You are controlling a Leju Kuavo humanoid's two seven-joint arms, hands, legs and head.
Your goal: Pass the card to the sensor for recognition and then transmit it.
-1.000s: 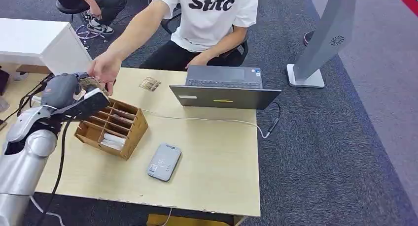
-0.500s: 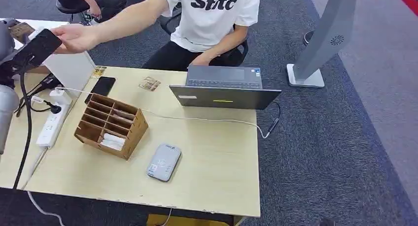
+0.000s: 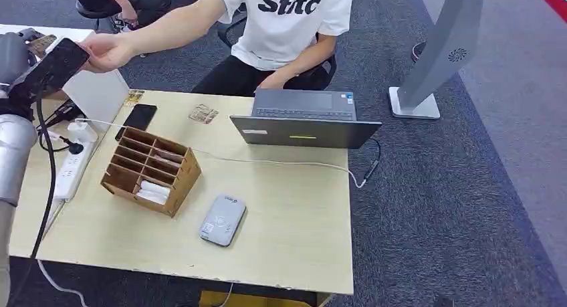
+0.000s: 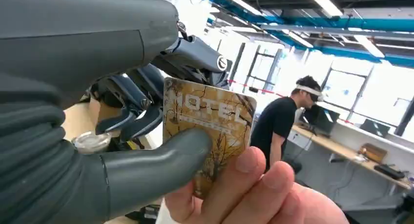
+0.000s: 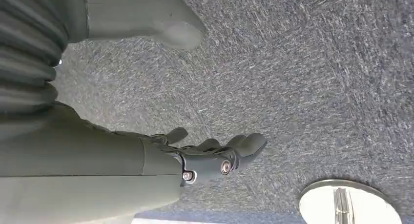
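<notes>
The robot's left hand (image 4: 146,112) pinches the brown-and-gold printed plastic hotel card (image 4: 207,131), thumb pressed on the card's face and dark fingers closed behind it. In the head view that left hand is raised at the far left, beyond the table edge, where the card shows as a small tan sliver (image 3: 40,44). The seated person's outstretched hand (image 3: 107,51) meets it there, and the wrist view shows that person's fingertips (image 4: 254,185) already on the card's lower part.

The risk is in the handover: 2 holders now share 1 thin card. If the thumb keeps clamping while the person pulls, the card may bend or jerk the hand. If the thumb lifts before the person's grip is firm, the card could slip and fall to the floor or beside the white power strip (image 3: 67,166).

The grey rounded card reader (image 3: 222,220) lies well apart on the pale wooden table (image 3: 294,240), near the wooden slotted organiser box (image 3: 152,171).

The right hand (image 5: 215,155) hangs over grey carpet, fingers loosely apart, holding nothing.
</notes>
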